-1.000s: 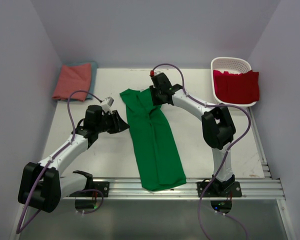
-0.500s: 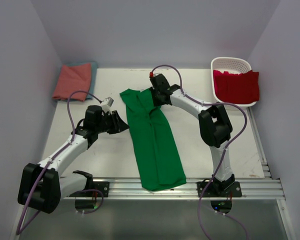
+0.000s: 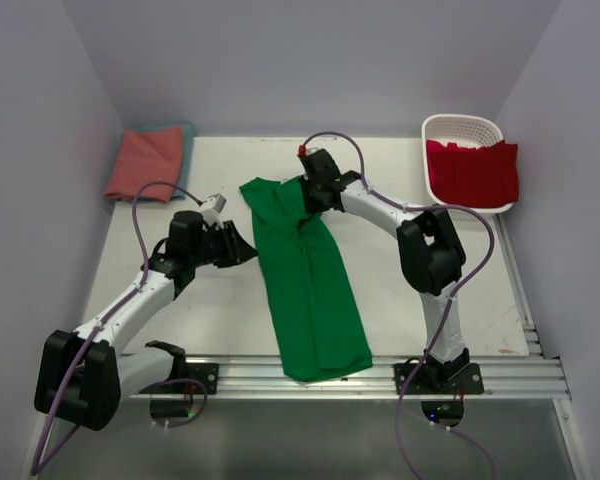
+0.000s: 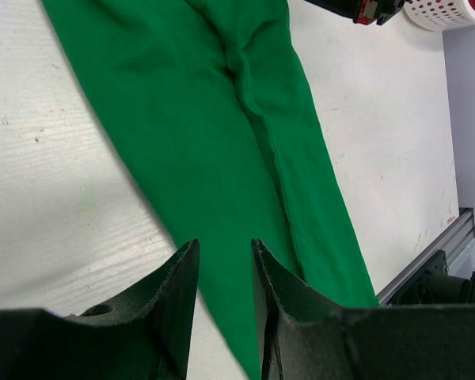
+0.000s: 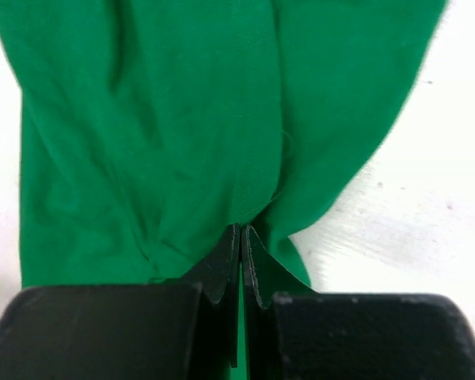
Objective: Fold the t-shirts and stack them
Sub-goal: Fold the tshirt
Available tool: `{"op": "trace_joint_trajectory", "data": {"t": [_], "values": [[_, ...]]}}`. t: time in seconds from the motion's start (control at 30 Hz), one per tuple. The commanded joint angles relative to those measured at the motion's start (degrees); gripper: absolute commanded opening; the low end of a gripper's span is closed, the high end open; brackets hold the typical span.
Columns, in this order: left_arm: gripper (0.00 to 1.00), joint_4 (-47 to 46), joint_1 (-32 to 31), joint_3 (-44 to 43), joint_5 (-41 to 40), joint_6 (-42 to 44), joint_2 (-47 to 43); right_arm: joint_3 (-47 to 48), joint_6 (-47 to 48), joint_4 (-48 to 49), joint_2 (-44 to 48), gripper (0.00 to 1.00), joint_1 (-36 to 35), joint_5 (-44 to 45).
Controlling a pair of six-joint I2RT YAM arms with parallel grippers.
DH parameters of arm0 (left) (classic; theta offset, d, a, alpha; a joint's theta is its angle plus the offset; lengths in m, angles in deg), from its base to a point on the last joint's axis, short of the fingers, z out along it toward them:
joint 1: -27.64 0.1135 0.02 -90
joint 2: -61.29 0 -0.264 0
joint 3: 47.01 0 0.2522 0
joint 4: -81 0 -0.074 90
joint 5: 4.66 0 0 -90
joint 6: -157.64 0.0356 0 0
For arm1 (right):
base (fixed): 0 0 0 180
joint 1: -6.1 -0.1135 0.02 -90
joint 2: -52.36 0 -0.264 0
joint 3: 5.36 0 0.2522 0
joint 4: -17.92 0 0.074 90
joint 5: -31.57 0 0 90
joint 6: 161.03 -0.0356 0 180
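Where the green shirt (image 3: 305, 280) lies: mid-desk (image 3: 220, 315), folded into a long strip from the far middle to the near edge.
Right pincer (image 5: 241, 233): pressed together on a pucker of cloth at the strip's far end, where the two folded-in sides meet.
Left pincer (image 4: 224, 252): slightly spread and empty, just left of the strip and aimed at its left edge.
Other shirts: pink shirt (image 3: 145, 162) far left with a teal shirt (image 3: 188, 130) showing beside it; red shirt (image 3: 475, 172) draped over the basket (image 3: 462, 122), far right.
Feel: likely light, soft and limp, with no stiffness. The layers would slide apart and sag wherever they are not held.
Hold: best pinched through all layers at both side edges of one end. The single middle pinch would probably let the sides droop and unfold.
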Motion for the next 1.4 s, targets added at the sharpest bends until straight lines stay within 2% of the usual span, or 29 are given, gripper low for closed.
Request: {"op": "trace_joint_trajectory", "data": {"t": [0.0, 0.17, 0.43, 0.87, 1.37], "values": [[0.36, -0.62, -0.31, 0.16, -0.72, 1.88, -1.36, -1.50, -0.60, 4.97, 4.03, 0.00, -0.13, -6.97], [0.36, -0.62, -0.23, 0.34, -0.63, 1.88, -1.45, -1.94, -1.74, 9.54, 2.72, 0.00, -0.39, -16.63], [0.36, -0.27, -0.22, 0.60, -0.98, 2.05, -1.80, -2.73, -2.71, 13.23, 0.52, 0.00, -0.48, -20.77], [0.36, -0.71, -0.22, 0.86, -1.34, 1.70, -1.45, 0.52, -3.24, 13.68, -5.90, 0.00, -0.57, -29.56], [0.36, -1.67, -0.22, 0.95, -1.34, 1.62, -0.84, 0.70, -1.04, 14.38, -9.24, 0.00, -1.01, -35.54]]}}
